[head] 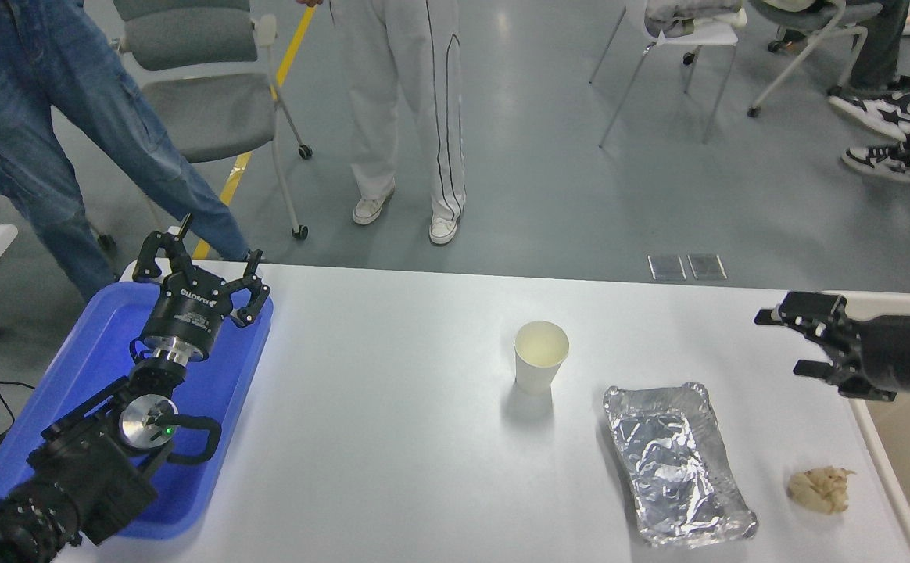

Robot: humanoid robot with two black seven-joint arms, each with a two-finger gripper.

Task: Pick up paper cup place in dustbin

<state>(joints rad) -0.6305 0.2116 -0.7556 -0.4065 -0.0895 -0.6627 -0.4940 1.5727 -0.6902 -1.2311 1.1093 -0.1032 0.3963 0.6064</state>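
The white paper cup (540,356) stands upright near the middle of the white table (392,438), mouth up, empty. The beige dustbin (908,446) stands against the table's right edge, only partly in view. My right gripper (785,342) is open and empty, slanting down and to the left above the table's right edge, well to the right of the cup. My left gripper (197,262) is open and empty, parked over the blue tray (87,375) at the lower left.
A crinkled silver foil tray (674,461) lies right of and nearer than the cup. A crumpled tan paper wad (818,489) lies near the bin. People stand at the far side, with chairs behind them.
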